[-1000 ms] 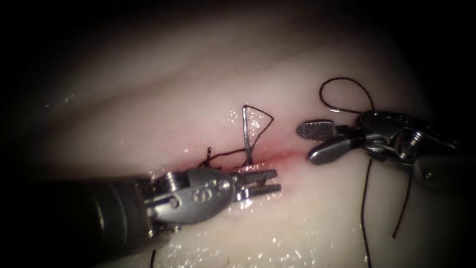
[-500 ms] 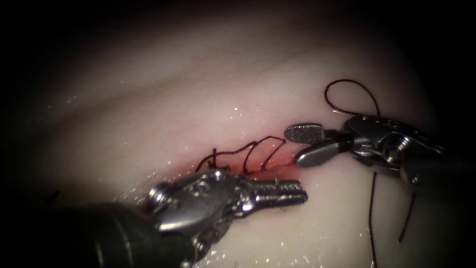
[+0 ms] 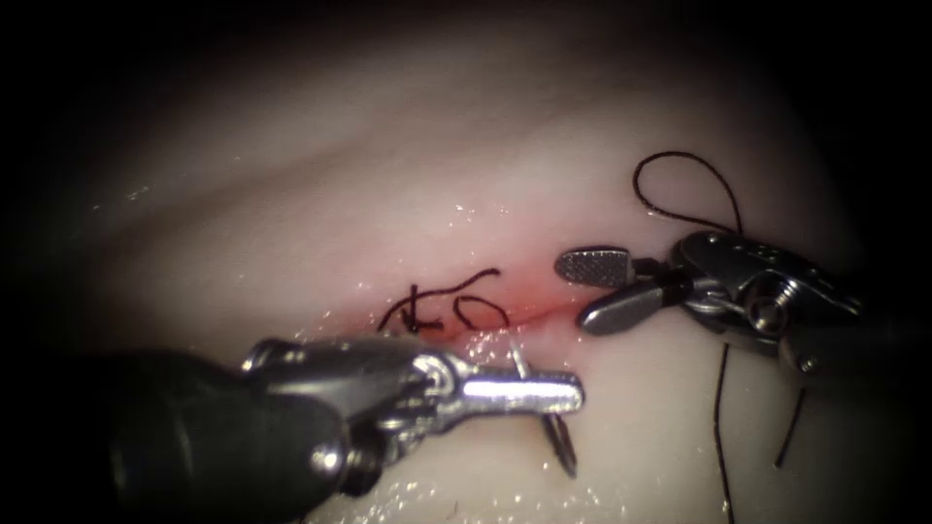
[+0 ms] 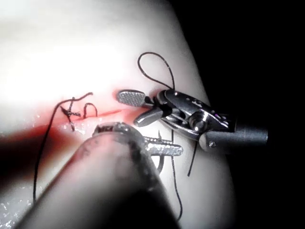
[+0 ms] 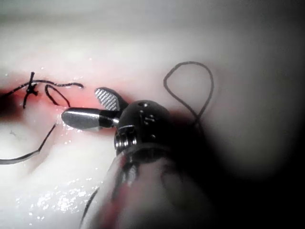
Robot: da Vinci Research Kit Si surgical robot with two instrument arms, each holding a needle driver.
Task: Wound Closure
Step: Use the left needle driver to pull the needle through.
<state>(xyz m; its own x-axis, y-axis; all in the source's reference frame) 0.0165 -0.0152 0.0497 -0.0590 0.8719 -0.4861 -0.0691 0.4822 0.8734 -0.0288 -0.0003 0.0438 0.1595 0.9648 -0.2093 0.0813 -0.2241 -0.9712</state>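
Left tool (image 3: 529,392) lies just below the cut (image 3: 539,312), fingers closed on the needle (image 3: 555,442). The grip sits partway along the curve; one end rises toward the cut, the other hangs below the tool. Cannot tell if the upper end is in the tissue (image 3: 291,194).

Right tool (image 3: 594,286) is at the cut's right end, fingers apart, holding nothing.

Thread (image 3: 456,301) loops and knots over the cut's left part; more thread curls above and trails below the right tool. Red fluid (image 3: 515,291) stains the cut.
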